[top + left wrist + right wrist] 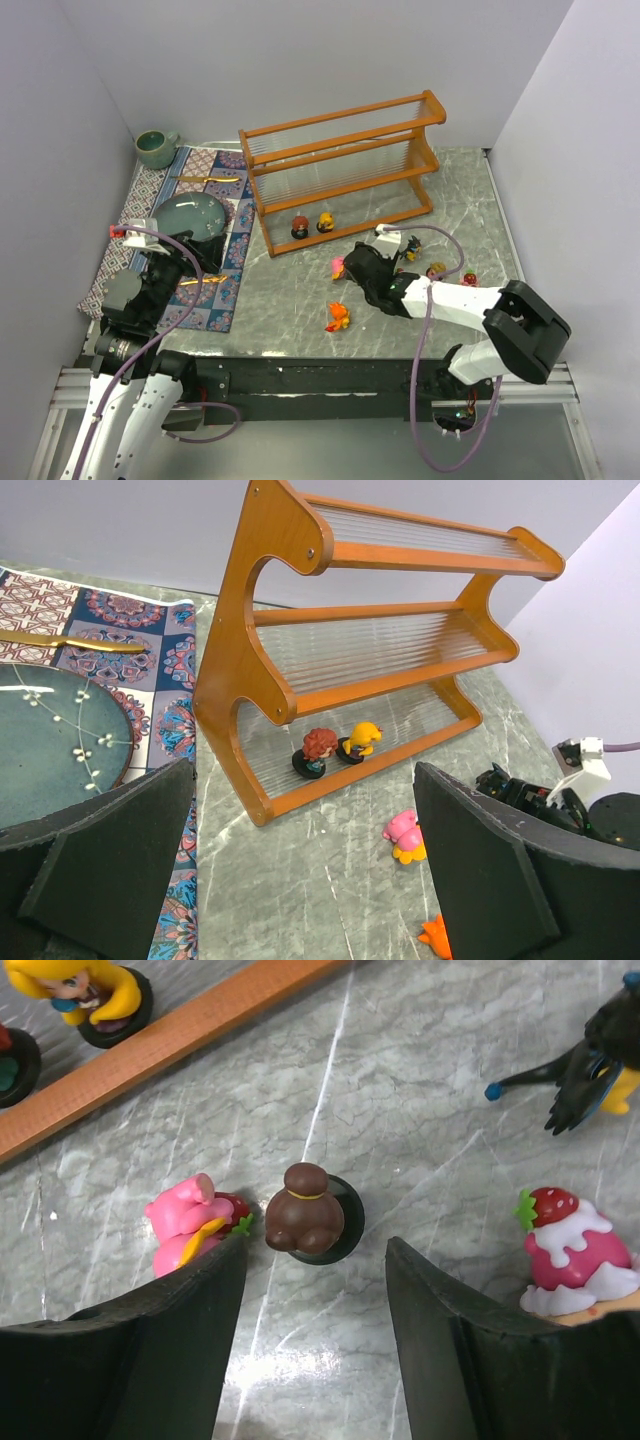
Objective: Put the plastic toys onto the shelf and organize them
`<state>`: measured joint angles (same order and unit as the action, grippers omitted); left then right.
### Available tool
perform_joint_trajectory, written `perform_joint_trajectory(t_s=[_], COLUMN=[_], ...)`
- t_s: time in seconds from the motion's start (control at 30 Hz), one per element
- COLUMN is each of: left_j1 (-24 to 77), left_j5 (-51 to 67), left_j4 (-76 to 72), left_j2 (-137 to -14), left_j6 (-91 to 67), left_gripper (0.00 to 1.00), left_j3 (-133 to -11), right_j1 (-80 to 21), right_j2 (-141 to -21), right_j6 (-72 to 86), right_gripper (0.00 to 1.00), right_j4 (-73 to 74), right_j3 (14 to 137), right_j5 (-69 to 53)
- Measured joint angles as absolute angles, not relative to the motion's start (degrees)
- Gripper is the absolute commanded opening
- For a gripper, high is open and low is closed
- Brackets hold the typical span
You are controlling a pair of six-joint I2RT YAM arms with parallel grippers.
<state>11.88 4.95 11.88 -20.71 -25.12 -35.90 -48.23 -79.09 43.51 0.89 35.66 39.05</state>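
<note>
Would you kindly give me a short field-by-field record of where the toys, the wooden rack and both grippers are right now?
Shelf: orange-brown wooden three-tier rack, upright on the grey marbled table
On shelf: red-brown-haired figurine and yellow-haired figurine, side by side on the bottom tier
Off shelf: pink figurine, brown figurine on a dark round base, pink strawberry-topped toy, black winged toy, orange toy
Right gripper: open, fingers either side of the brown figurine
Left gripper: open, holding nothing, facing the rack
</note>
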Motion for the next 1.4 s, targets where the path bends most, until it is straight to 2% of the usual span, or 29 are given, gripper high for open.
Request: perform_joint_trajectory(t_s=[0.33, 0.67, 0.97, 1.13, 1.4], left_j1=[11.88, 11.88, 11.88, 11.88, 11.88], left_j5=[4.93, 4.93, 4.93, 4.93, 4.95], left_j4=[11.88, 11.90, 11.88, 11.88, 11.88], left_j2=[-20.71, -20.71, -20.71, -20.71, -20.71], left_j6=[-25.12, -25.12, -25.12, -25.12, -25.12], left_gripper=[0.97, 0.97, 0.97, 0.97, 0.97], left_j3=[-35.90, -35.90, -35.90, -35.90, -35.90], right_j1=[-48.23, -48.23, -48.18, -48.16, -47.40], right_j2=[-82.21, -83.53, -83.81, -83.79, -81.28], right_j6=[46.44, 46.83, 47.11, 46.68, 39.59], right_gripper=[0.56, 0.53, 0.42, 0.32, 0.28], right_j4=[0.32, -1.08, -1.30, -1.37, -5.65], right_j3=[36.60, 36.86, 36.88, 36.88, 36.21], right_j5=[39.79, 39.86, 40.12, 40.42, 38.44])
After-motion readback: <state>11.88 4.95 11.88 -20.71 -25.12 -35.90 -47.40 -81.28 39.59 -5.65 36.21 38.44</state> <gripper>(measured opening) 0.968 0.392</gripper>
